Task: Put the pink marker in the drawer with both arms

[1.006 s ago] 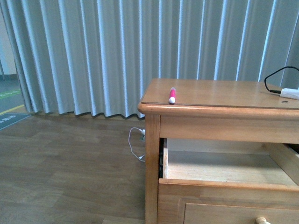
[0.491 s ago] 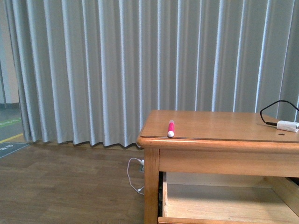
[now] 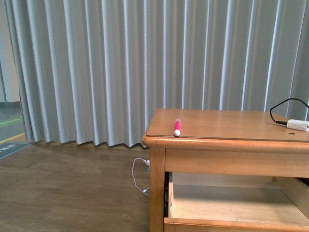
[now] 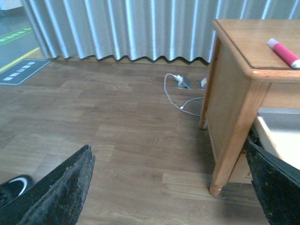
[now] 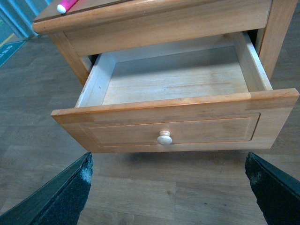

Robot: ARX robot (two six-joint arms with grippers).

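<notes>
The pink marker point(image 3: 177, 127) lies on the cabinet point(image 3: 227, 159) top at its front left corner, well apart from both grippers. The left gripper point(image 4: 168, 197), fingers spread and holding nothing, hangs off the cabinet's left side. The right gripper point(image 5: 168, 194), also spread, faces the pulled-out drawer point(image 5: 187, 126). Only its view shows the knob point(image 5: 164, 138); only the front view shows the white adapter point(image 3: 298, 124) at the cabinet's right end.

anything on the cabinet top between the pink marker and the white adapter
Mostly bare wood, in the front view: from the pink marker across the cabinet top nothing lies until the black cable looping at the white adapter.
</notes>
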